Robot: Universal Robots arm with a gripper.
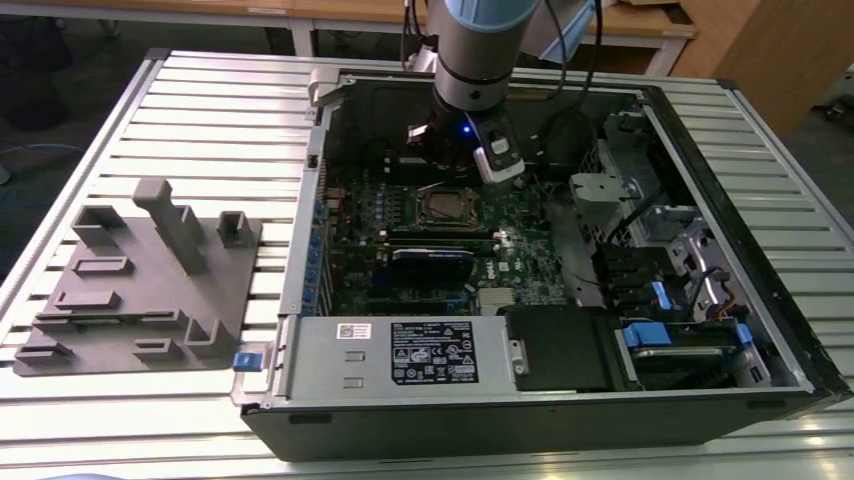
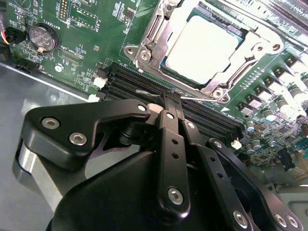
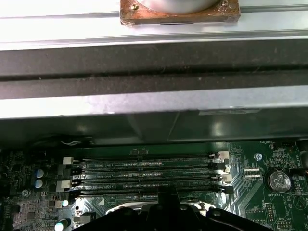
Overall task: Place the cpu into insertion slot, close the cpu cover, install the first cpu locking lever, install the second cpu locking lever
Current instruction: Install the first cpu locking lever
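The claw point(image 2: 171, 98) hung low over the green board point(image 2: 96, 29) inside the open computer box point(image 1: 747, 250). Its two fingers were pressed close together, with no gap to see between them. A thin silver bar point(image 2: 195, 99) ran across right at the tips. I could not tell if the fingers touched that bar, but they did not pinch it. The chip point(image 2: 202, 43) lay flat in its slot point(image 1: 449, 206), just ahead of the tips, on the other side of the long black slots point(image 3: 144, 172). The shiny cover point(image 2: 149, 33) was down around the chip, so the chip's pale top showed through the cover's big window. The bar lay the long way along the edge of the cover nearest the claw, the same way the long black slots ran, and across the line of the fingers. There was one arm, one claw, one chip and one cover. I counted four long black slots, one thin bar by the tips and one round battery point(image 3: 278, 179).
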